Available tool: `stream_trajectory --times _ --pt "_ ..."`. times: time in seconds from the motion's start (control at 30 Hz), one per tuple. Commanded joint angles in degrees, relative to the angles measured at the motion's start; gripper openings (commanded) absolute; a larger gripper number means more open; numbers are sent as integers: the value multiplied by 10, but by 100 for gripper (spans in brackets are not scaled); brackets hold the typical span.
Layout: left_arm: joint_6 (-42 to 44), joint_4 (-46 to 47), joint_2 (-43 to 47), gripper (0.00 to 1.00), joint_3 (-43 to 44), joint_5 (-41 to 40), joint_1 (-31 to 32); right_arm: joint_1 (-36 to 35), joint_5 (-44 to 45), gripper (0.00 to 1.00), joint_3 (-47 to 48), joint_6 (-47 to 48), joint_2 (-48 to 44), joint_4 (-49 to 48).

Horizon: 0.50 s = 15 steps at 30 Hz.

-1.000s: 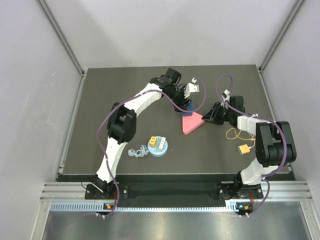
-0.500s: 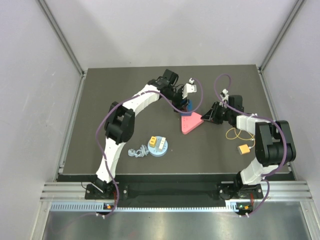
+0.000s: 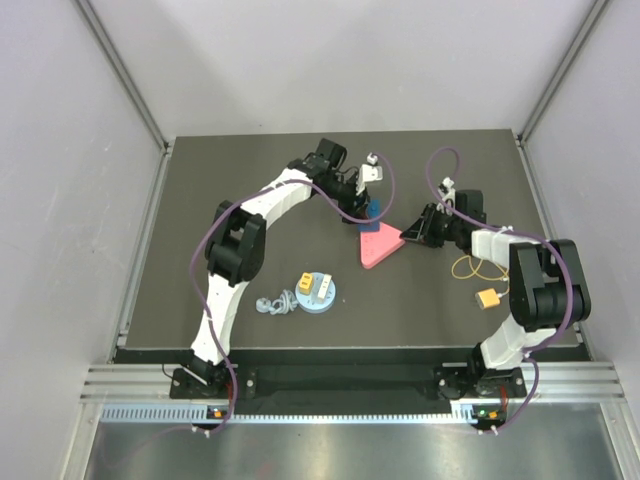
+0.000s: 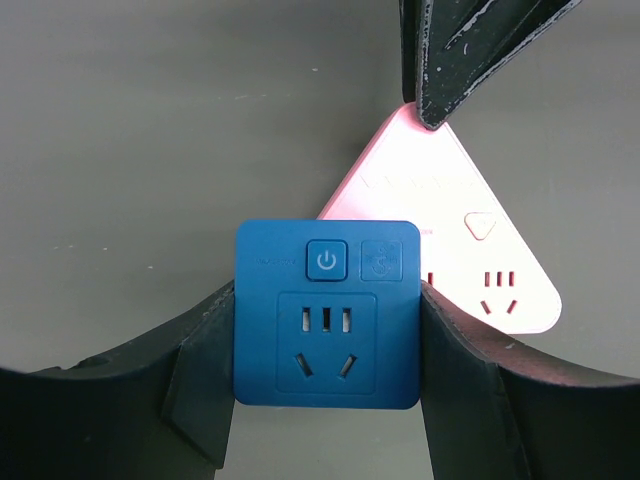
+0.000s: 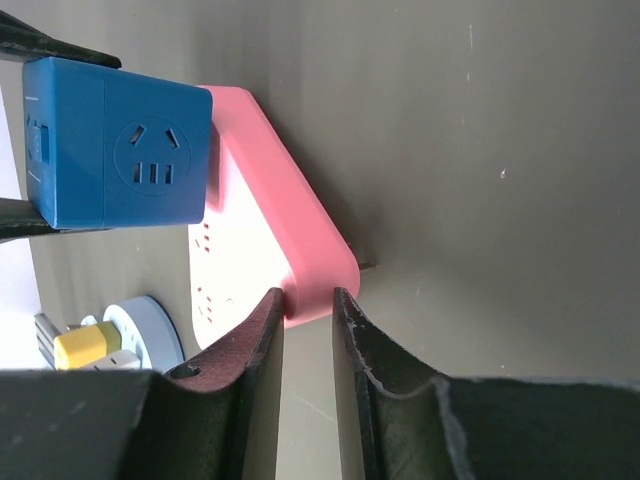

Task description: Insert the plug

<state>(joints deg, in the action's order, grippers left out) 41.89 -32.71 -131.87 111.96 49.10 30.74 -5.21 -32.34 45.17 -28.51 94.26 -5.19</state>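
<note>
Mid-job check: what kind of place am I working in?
Probably a lab robot test cell: a dark table boxed in by pale panels, metal rails, plus a blue socket cube and pink socket block.

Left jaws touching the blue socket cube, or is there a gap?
Touching. Left wrist view: the left gripper has its jaws flush against both sides of the blue socket cube, no gap showing on either side.

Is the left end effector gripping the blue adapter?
Yes, the left end effector clamps the blue adapter from both sides.
</note>
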Motion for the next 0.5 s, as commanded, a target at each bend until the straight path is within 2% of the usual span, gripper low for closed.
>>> stream_trajectory --times 0.0,0.27,0.47 --pt "1 -75 -52 0 -32 -10 5 -23 -6 15 9 17 22 19" --pt "9 -63 -47 0 -76 -9 5 -23 -6 13 8 16 23 18" --pt "-1 -63 -54 0 -73 -21 7 -23 -9 12 8 14 23 15"
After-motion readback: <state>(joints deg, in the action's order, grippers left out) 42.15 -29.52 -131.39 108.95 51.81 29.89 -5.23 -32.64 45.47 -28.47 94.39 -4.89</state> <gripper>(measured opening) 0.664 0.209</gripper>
